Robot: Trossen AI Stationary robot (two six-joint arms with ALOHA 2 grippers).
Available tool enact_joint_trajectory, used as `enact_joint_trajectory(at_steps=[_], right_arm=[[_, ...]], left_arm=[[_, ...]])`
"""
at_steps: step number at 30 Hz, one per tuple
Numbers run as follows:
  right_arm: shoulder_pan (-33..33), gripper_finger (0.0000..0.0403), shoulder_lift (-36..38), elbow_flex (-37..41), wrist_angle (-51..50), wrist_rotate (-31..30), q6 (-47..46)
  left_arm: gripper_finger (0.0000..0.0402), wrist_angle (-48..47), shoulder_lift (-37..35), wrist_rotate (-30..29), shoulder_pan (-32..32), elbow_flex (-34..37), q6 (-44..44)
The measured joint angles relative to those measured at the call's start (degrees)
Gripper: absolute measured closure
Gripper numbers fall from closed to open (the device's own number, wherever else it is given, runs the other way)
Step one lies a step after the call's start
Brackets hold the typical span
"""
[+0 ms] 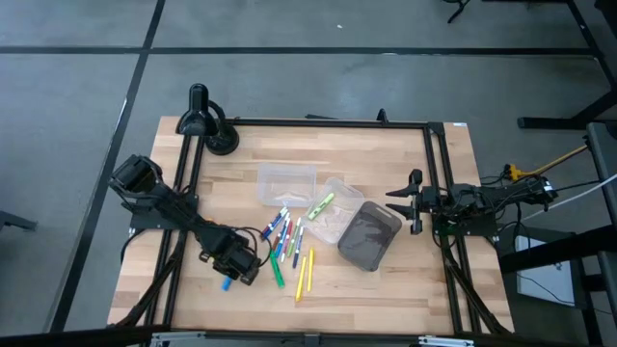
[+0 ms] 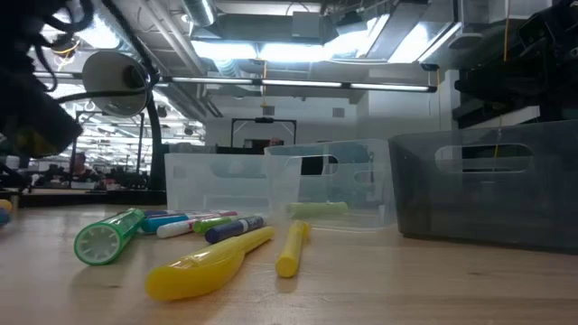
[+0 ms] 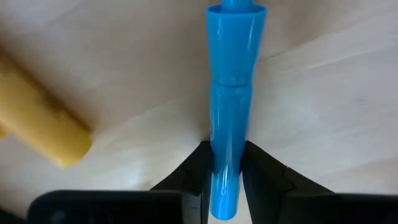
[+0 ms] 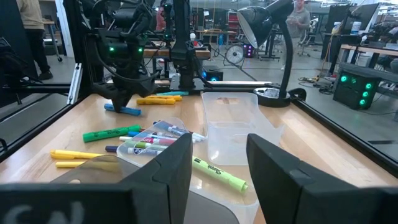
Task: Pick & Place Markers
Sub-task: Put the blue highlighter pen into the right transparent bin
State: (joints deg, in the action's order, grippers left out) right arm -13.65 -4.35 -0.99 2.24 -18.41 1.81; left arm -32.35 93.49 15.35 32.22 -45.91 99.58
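My left gripper (image 1: 234, 273) is at the near left of the table, shut on a blue marker (image 3: 227, 124) that lies on the wood (image 4: 122, 110). A yellow marker (image 3: 43, 124) lies beside it. Several mixed-colour markers (image 1: 284, 236) lie in a loose pile at mid-table. A green marker (image 1: 278, 272) and yellow ones (image 1: 304, 275) lie nearer the front edge. A yellow-green highlighter (image 1: 321, 205) lies in a clear tray (image 1: 333, 220). My right gripper (image 1: 412, 202) is open and empty at the table's right, level, pointing left. My left gripper pinches the blue marker's barrel (image 3: 225, 165) between its two fingers (image 3: 200, 163), near the end away from the cap. The fingers come from above, pointing down, one on each long side. In the right wrist view the marker lies level on the table.
A second clear tray (image 1: 286, 183) stands at the far middle. A dark grey bin (image 1: 369, 236) stands right of the pile. A black desk lamp (image 1: 207, 120) stands at the far left corner. Black frame rails (image 1: 439, 173) run along the table's edges.
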Motion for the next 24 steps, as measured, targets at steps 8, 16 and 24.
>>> enact_joint_trajectory(at_steps=[8, 16, 24], right_arm=[[0.0, 0.0251, 0.0, 0.0, 0.0, 0.0, -0.05], [0.0, 0.0251, 0.0, 0.0, 0.0, 0.0, -0.01], [-0.02, 0.0251, 0.0, 0.0, 0.0, 0.0, -0.04]], left_arm=[[0.0338, 3.81, 0.11, 0.0, -3.83, 0.07, -10.54], [0.0337, 5.19, 0.11, -0.29, -7.92, 0.04, -19.74], [0.0337, 10.61, 0.11, -2.18, -12.34, 0.0, -30.95]])
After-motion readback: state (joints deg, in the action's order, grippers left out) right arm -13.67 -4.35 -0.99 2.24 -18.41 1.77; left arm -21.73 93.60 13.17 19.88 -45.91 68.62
